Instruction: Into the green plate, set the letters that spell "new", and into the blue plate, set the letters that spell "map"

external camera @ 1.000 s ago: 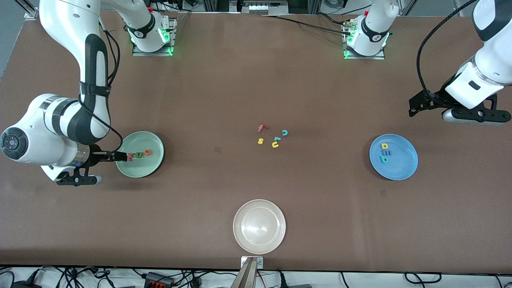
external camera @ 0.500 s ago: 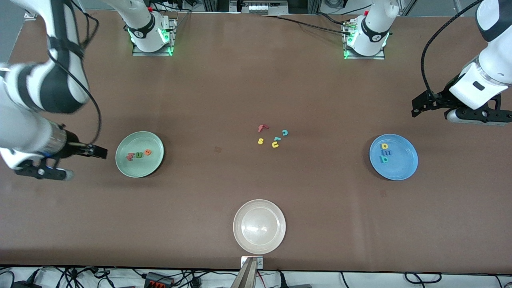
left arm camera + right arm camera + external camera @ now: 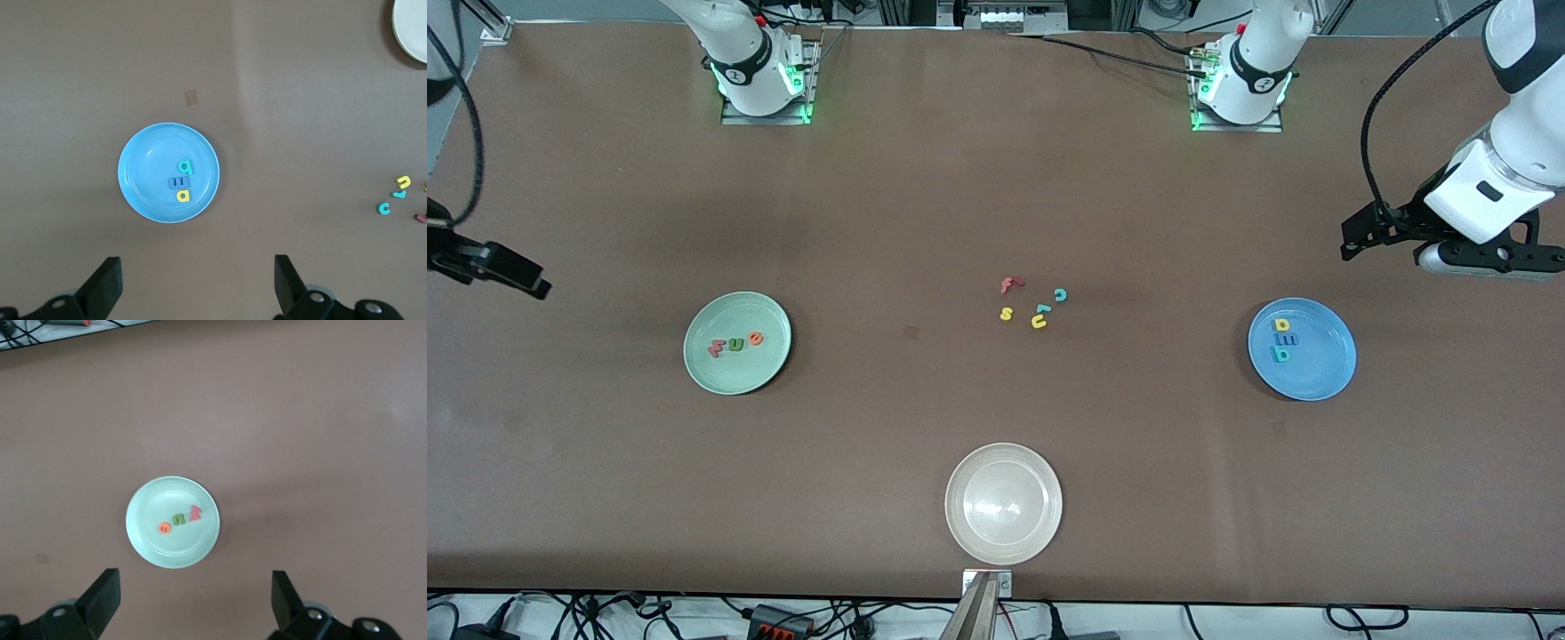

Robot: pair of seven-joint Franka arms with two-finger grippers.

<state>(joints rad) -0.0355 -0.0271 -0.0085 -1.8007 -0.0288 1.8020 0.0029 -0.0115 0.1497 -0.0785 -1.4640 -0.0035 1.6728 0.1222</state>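
Note:
The pink-red "w" (image 3: 717, 348), dark green "n" (image 3: 735, 344) and orange "e" (image 3: 756, 338) lie in a row in the green plate (image 3: 734, 373). The blue plate (image 3: 1316, 378) holds a yellow letter (image 3: 1282, 325), the blue "m" (image 3: 1286, 339) and a teal letter (image 3: 1280, 355). My left gripper (image 3: 197, 287) hangs open and empty high over bare table beside the blue plate (image 3: 143, 167). My right gripper (image 3: 193, 603) is also open and empty, high over bare table beside the green plate (image 3: 167, 500). Its black fingers show at the left edge of the front view.
Loose letters lie mid-table: a red "f" (image 3: 1009, 284), teal "c" (image 3: 1060, 294), yellow "s" (image 3: 1006, 313), a small teal piece (image 3: 1042, 308) and yellow "u" (image 3: 1039, 322). A beige-white plate (image 3: 1003, 551) sits nearest the front camera.
The right arm has drawn back and up from the green plate toward its end of the table, leaving the three letters in it. The left arm has hardly moved.

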